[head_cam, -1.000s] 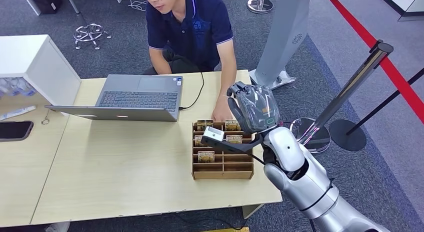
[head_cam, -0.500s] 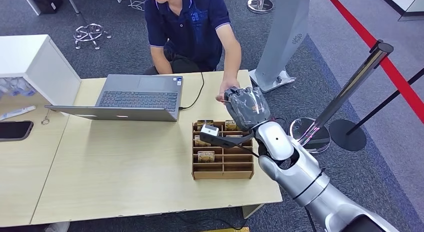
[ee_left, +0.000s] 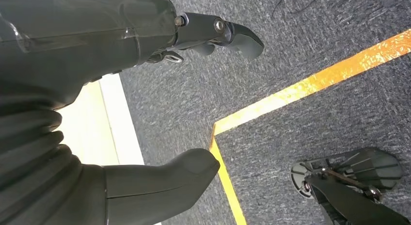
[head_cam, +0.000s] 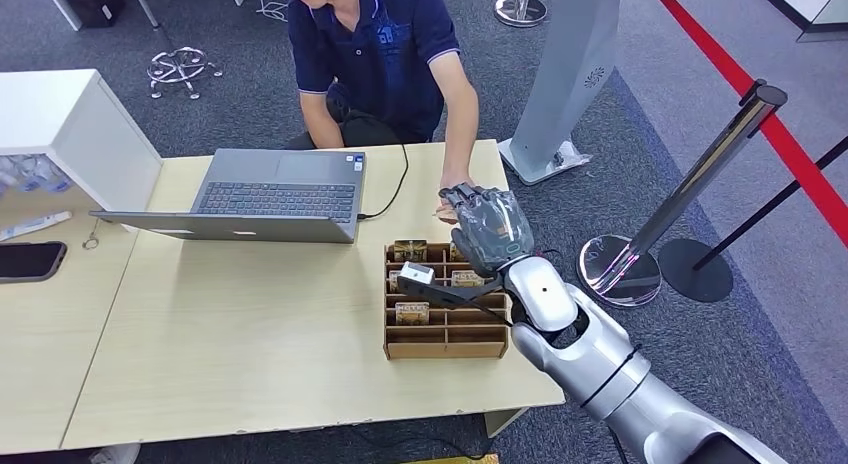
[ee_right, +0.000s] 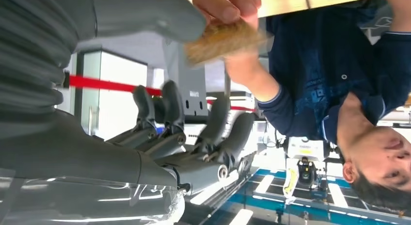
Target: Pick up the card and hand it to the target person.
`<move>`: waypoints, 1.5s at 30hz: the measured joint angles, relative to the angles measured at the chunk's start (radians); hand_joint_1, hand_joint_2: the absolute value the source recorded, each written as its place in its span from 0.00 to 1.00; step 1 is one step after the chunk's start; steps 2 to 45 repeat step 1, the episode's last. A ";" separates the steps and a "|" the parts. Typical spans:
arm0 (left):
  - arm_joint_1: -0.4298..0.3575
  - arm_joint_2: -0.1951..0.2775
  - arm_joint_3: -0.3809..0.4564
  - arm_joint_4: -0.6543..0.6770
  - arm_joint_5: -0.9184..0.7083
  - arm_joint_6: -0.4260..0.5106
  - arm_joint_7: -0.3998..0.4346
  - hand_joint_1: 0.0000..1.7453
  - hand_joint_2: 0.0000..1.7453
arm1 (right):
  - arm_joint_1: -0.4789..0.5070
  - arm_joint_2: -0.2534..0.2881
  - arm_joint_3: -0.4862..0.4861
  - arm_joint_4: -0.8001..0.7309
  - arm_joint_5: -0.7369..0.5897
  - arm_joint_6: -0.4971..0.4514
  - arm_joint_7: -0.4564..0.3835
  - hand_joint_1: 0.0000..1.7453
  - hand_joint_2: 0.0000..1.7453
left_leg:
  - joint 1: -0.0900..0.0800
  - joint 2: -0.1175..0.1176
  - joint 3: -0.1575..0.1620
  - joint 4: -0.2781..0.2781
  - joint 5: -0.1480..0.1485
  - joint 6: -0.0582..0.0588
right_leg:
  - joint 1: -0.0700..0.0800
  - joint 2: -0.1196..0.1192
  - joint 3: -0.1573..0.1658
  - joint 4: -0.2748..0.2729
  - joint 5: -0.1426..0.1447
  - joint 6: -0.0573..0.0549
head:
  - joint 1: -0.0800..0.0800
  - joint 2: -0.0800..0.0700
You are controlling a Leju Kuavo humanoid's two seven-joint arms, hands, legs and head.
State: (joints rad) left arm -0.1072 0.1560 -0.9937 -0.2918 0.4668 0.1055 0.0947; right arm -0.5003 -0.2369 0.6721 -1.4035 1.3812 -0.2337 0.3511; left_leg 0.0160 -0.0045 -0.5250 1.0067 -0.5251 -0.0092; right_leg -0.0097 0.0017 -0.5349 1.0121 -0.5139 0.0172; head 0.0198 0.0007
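The tan card [ee_right: 223, 40] is blurred and pinched in the person's fingers [ee_right: 228, 4], right beside my thumb tip [ee_right: 189, 16]. My right hand [head_cam: 487, 224] is raised over the far end of the wooden card box [head_cam: 445, 342], close to the person's hand [head_cam: 450, 194]. Its dark fingers [ee_right: 169, 113] are spread well apart from the thumb, with nothing between them. My left hand [ee_left: 72, 50] hangs over the carpet, thumb [ee_left: 160, 176] and fingers [ee_left: 232, 36] apart and holding nothing.
More cards [head_cam: 411, 250] stand in the box's slots. An open laptop [head_cam: 270, 194], a phone [head_cam: 28, 260] and a white cabinet [head_cam: 70, 124] sit to the left on the table [head_cam: 230, 354]. A stanchion [head_cam: 700, 174] and a grey pillar [head_cam: 570, 64] stand to the right.
My right hand has moved down. The person's hand lifted off the table by the box and came up to my hand, taking hold of the card.
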 joint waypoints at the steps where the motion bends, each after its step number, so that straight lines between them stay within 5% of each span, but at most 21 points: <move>1: 0.000 0.000 0.000 0.000 0.003 0.000 0.001 0.00 1.00 | 0.007 0.002 0.000 -0.001 -0.005 -0.008 0.000 0.00 1.00 | 0.000 0.000 0.000 0.000 0.000 0.000 | 0.000 0.000 0.000 0.000 0.000 0.000 | 0.000 0.000; 45: 0.000 0.000 0.000 0.000 0.003 0.000 0.001 0.00 1.00 | 0.007 0.002 0.000 -0.001 -0.005 -0.008 0.000 0.00 1.00 | 0.000 0.000 0.000 0.000 0.000 0.000 | 0.000 0.000 0.000 0.000 0.000 0.000 | 0.000 0.000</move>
